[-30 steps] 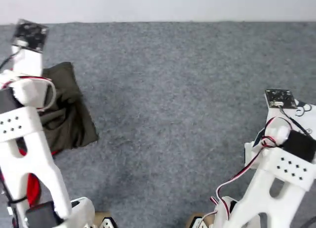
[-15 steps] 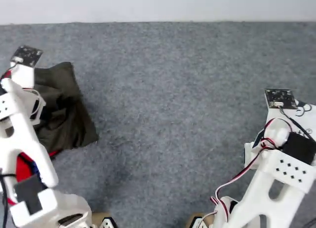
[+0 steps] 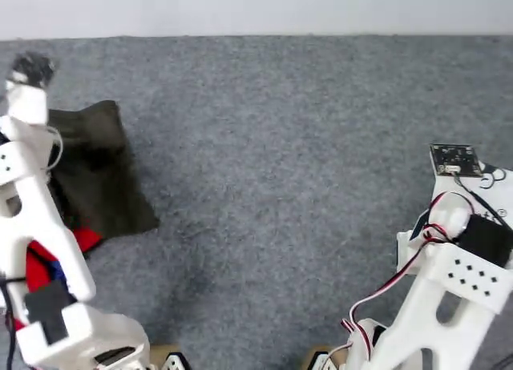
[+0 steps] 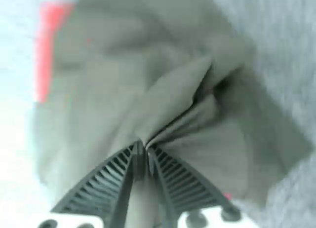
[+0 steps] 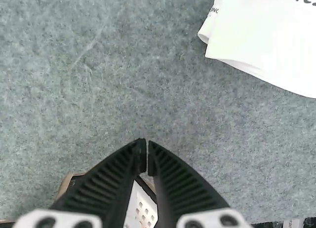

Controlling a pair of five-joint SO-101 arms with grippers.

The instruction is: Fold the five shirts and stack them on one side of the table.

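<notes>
Change, left arm: the left arm [image 3: 32, 194] is swung closer to the table's [image 3: 304, 146] left edge than a second ago, and its gripper is brought lower.
Change, shirts: the olive shirt [image 3: 104, 178] is seen lying flatter than before, and more of the red shirt [image 3: 86, 240] is uncovered at its near corner.
Change, right arm: no shift is noted; the right arm [image 3: 449, 282] is kept by the near-right corner.
Meaning for the task: the olive shirt is judged to be in the course of being picked up off a stack at the left edge, with red beneath it; the white shirt [image 5: 266, 40] is left unfolded at the right edge.
Left gripper [image 4: 140, 154]: the fingers are closed together, and a ridge of olive cloth [image 4: 123, 80] seems to be pinched at their tips, since creases are drawn to that point.
Right gripper [image 5: 143, 149]: the fingers are closed on nothing, above bare table.
Left wrist view alone: the pinch and the radiating creases are shown, with a red strip [image 4: 49, 45] beside the olive.
High view alone: the stack's place along the left edge is given.
Right wrist view alone: the white shirt's rounded fold is made plain.
</notes>
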